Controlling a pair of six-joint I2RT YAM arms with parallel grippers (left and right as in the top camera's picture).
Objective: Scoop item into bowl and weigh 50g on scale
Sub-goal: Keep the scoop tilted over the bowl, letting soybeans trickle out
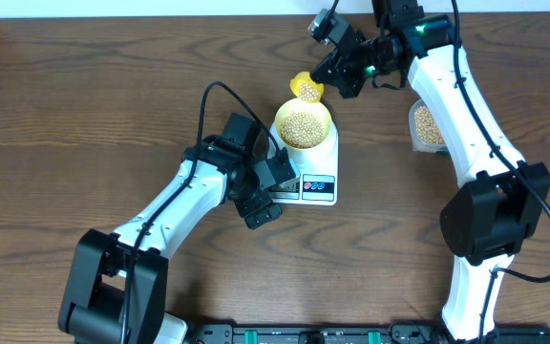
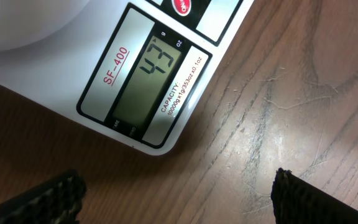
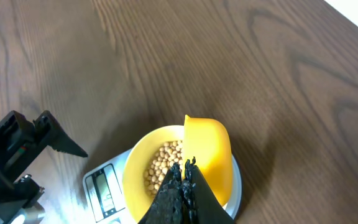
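**Left arm** (image 1: 175, 205): stretched forward and angled inward, wrist bent down. The left gripper (image 1: 273, 191) points downward, its fingers (image 2: 55, 196) spread wide with nothing between them.

**Right arm** (image 1: 461, 100): raised forward, forearm folded inward. The right gripper (image 3: 188, 171) tilts downward, fingers pressed together on a yellow scoop (image 3: 209, 148) that juts out just ahead of the tips.
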